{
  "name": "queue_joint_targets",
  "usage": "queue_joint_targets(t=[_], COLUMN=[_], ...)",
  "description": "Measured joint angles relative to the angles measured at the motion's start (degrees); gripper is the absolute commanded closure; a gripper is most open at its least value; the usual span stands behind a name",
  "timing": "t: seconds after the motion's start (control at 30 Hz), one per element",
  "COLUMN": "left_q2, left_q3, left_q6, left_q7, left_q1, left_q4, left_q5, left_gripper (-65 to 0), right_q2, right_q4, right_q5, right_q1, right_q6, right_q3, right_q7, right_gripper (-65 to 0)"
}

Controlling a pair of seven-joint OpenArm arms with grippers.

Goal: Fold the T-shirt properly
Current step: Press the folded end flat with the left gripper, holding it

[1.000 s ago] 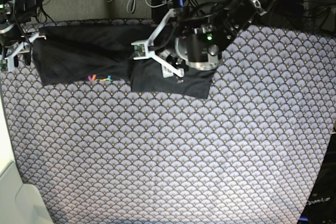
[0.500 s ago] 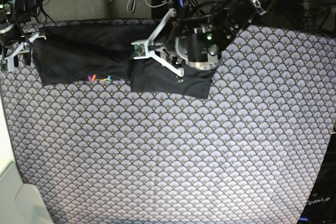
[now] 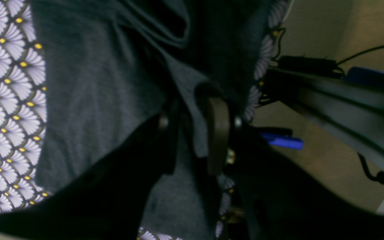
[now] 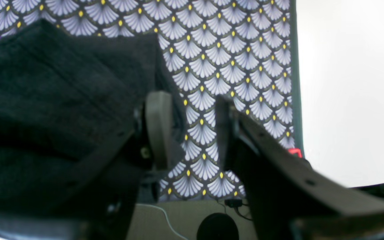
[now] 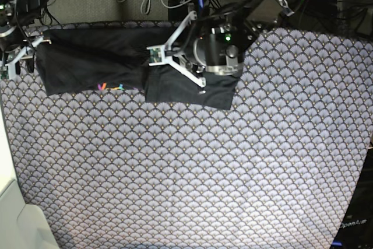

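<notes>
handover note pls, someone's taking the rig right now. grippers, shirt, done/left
Left gripper: partly open, empty, above the T-shirt fabric near the table's far edge.
Right gripper: open, empty, just off the shirt's end; only tablecloth shows between its fingers.
T-shirt: a long folded band across the far side of the table, striped mark showing on its near edge.
Done: shirt looks folded lengthwise into a strip.
Left: probably bring the ends in to make a compact rectangle, then release. Both grippers need a grasp first.
</notes>
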Motion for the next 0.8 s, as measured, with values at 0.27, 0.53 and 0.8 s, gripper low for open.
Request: queue_joint_targets(t=[0.27,0.53,0.8], left_q2=[0.3,0.3,-0.1], left_q3=[-0.1,-0.1,0.1], left_q6=[0.0,0.0,0.0], left_q7=[0.0,0.0,0.0], left_q1=[0.0,0.0,0.1], left_q4=[0.2,0.0,-3.0], left_q5=[-4.5,-4.5,-4.5], left_gripper=[-34.1,-34.8,-34.7], right_q2=[0.0,0.0,0.0], right_q4=[0.0,0.0,0.0], right_q5=[0.0,0.0,0.0], right_q1=[0.0,0.0,0.0], right_q6=[0.0,0.0,0.0], right_q3=[0.0,0.0,0.0], right_q7=[0.0,0.0,0.0], right_gripper=[-22.9,-22.9,-22.9])
